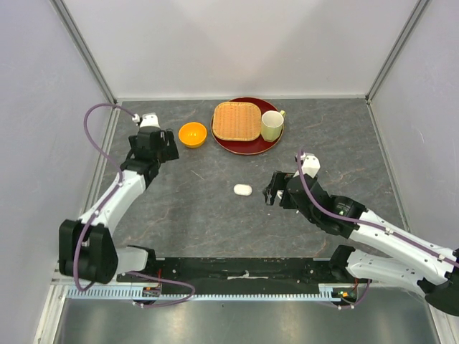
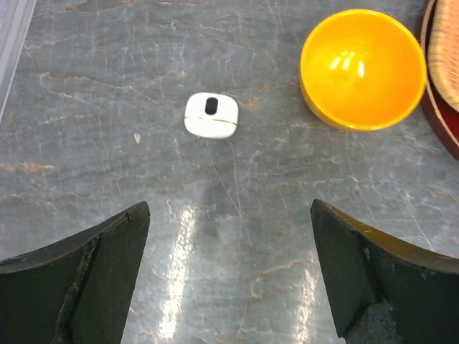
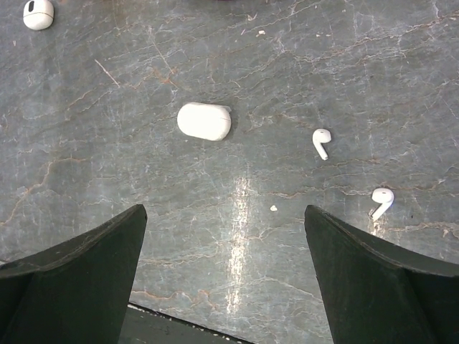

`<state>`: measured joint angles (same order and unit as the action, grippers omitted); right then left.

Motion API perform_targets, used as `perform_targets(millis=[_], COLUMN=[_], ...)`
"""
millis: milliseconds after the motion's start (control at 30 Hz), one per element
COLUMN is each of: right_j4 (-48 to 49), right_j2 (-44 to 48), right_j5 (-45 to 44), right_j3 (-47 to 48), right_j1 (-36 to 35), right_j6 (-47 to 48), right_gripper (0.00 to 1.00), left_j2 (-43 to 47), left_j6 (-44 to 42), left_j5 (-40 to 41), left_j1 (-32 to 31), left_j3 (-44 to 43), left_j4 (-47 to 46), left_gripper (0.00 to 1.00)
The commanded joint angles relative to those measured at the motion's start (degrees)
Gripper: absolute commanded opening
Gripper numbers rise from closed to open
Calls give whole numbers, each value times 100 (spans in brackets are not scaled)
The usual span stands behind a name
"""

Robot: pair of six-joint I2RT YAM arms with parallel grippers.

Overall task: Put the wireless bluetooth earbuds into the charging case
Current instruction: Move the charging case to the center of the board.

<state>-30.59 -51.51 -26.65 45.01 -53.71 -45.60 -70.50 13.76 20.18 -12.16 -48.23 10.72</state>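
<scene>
Wireless bluetooth earbuds lay loose on the grey table. Only two showed, both in the right wrist view, one just beside the other and neither touching anything else. Both lay a little apart from the closed white charging case, which sat near the middle of the table. A second white case, marked with a dark oval, rested toward the far left corner, near the orange bowl. The left hand hung over bare table short of that case, its fingers spread wide, grasping nothing. The right hand was likewise spread wide and empty, facing the closed case without touching it.
</scene>
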Motion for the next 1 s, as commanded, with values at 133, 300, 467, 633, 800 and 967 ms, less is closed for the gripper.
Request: perform_targets(millis=[133, 300, 467, 633, 800, 967], right_j4=[124, 18, 0, 0, -17, -9], right_j2=[132, 229, 273, 220, 97, -26], right_j5=[20, -59, -103, -129, -94, -112], right_j3=[104, 95, 51, 34, 130, 192], right_j1=[19, 45, 63, 63, 98, 133], right_j6=[245, 298, 263, 263, 385, 447], right_gripper=[98, 98, 98, 98, 98, 98], left_j2=[-1596, -2344, -3073, -3514, -3857, -4173], left_j6=[-734, -655, -594, -304, -137, -101], left_j5=[-699, -963, -1034, -1060, -1210, -1263], left_j1=[715, 1014, 1067, 1093, 1128, 1190], left_j3=[-1452, -2067, -2305, -2490, -2700, -2928], left_j4=[606, 747, 659, 625, 607, 589], left_gripper=[100, 100, 100, 99, 94, 91])
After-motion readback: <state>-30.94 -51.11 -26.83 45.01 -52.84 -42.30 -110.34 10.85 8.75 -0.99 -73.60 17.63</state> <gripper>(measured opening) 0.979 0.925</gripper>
